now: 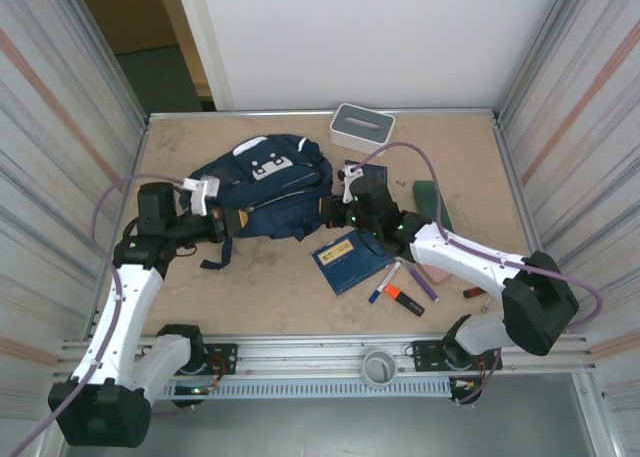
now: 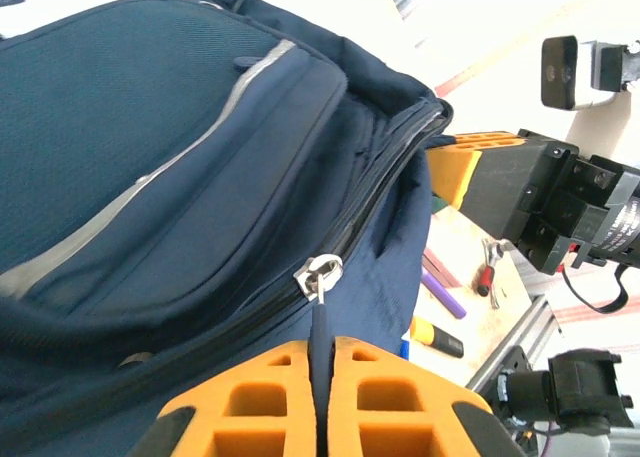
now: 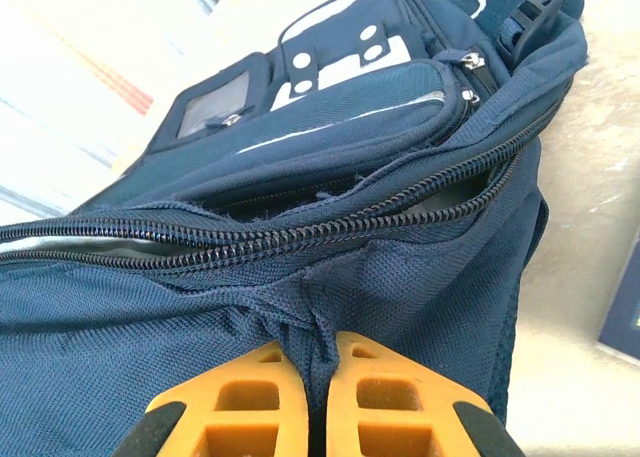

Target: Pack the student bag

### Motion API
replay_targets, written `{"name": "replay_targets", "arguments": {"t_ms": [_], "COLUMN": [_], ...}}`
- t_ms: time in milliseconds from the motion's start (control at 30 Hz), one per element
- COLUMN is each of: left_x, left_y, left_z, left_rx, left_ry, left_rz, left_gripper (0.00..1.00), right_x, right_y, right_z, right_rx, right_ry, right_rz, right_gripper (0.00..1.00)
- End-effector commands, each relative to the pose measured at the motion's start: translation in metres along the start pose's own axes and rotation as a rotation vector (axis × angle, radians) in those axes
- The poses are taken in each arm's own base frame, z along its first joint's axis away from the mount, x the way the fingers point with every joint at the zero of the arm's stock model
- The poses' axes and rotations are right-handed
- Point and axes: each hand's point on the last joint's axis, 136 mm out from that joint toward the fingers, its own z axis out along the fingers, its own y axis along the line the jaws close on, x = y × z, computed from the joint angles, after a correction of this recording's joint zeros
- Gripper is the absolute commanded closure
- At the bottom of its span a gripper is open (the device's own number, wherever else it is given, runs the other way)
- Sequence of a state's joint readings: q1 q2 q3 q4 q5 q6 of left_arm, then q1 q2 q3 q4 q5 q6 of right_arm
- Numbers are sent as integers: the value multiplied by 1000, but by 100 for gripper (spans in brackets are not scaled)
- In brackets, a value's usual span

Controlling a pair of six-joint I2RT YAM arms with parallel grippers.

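Nearest the arms, one navy notebook (image 1: 350, 260), one purple pen (image 1: 384, 282) and one orange highlighter (image 1: 404, 299) lie on the table (image 1: 470, 167). Mid-table lies the single student bag (image 1: 265, 187). Up close, the left gripper (image 2: 322, 352) is clenched on its zipper pull (image 2: 318, 275), and the right gripper (image 3: 318, 362) pinches bag fabric below the gaping zip. Farthest overhead sits one white-grey box (image 1: 362, 125).

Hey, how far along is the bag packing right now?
Done: a zipper on the backpack is partly open. In hand: the left pincer grips a zipper pull; the right pincer pinches backpack fabric. Left: the notebook, pens and highlighter lie on the table, unpacked.
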State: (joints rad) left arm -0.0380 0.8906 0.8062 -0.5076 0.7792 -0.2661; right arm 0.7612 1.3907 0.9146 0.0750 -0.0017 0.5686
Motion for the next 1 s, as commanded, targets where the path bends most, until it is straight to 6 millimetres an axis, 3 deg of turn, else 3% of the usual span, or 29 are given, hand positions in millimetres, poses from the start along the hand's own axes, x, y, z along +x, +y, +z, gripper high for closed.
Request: {"name": "replay_targets", "arguments": {"t_ms": [0,167,333,433,533,633,800,967], "left_x": [-1,-5,-4,-8,-18,-25,-25,-24], "left_y": [8,23,-4,-28,-40,-48,-59,-64], "left_z": [-8,-12,0,8,10,11,19,27], "left_rx": [-22,-56,41,110,126,134,147,154], "left_ry": [-31,-61,-15,-2,-11,-13,6,26], "left_rz": [-15,-53,3,38,52,70,96,109], "left_gripper": [100,100,100,100,100,100,100,100], "right_x": [-10,-4,5,0,-11,-19,-10,14], "right_y": [-30,-31,-31,-44,-50,-36,13,57], "right_z": [-4,3,18,16,0,-20,-37,-26], "right_rx": [90,36,34,131,201,181,96,-3], "right_ry": [-18,56,196,263,266,225,180,192], "right_rz": [50,17,-35,-98,-184,-299,-514,-631], "right_gripper": [100,100,98,86,59,40,17,8]}}
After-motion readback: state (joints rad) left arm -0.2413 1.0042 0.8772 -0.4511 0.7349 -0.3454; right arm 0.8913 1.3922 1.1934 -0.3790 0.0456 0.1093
